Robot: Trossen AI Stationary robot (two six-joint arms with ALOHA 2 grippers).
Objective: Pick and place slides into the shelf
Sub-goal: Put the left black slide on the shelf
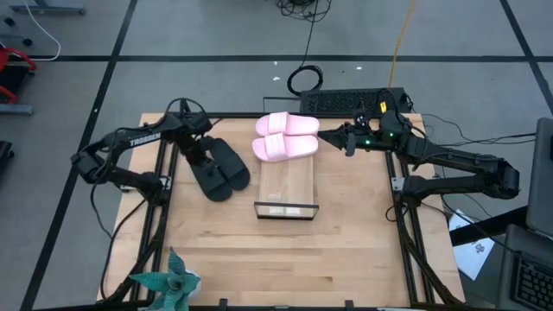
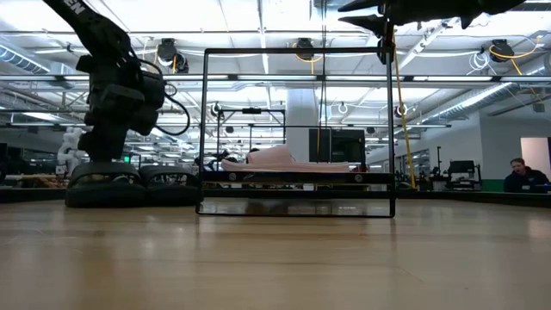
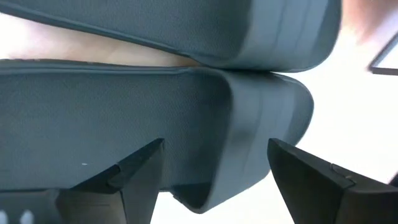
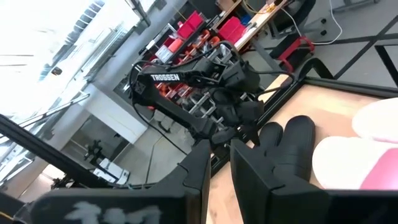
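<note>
The pink slides (image 1: 285, 136) lie on the shelf (image 1: 287, 186). The left gripper (image 1: 200, 154), fingers open, is above the black slides (image 1: 219, 169) on the tabletop (image 1: 346, 242); next it must go down and close. The right gripper (image 1: 348, 141) hovers, fingers almost closed, empty.

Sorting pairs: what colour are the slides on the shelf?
Pale pink slides; high view shows them best.

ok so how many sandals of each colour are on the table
pink sandals: 2, side by side at the far end of the shelf
black sandals: 2, beside the shelf under the left gripper
total: 4 sandals
</note>
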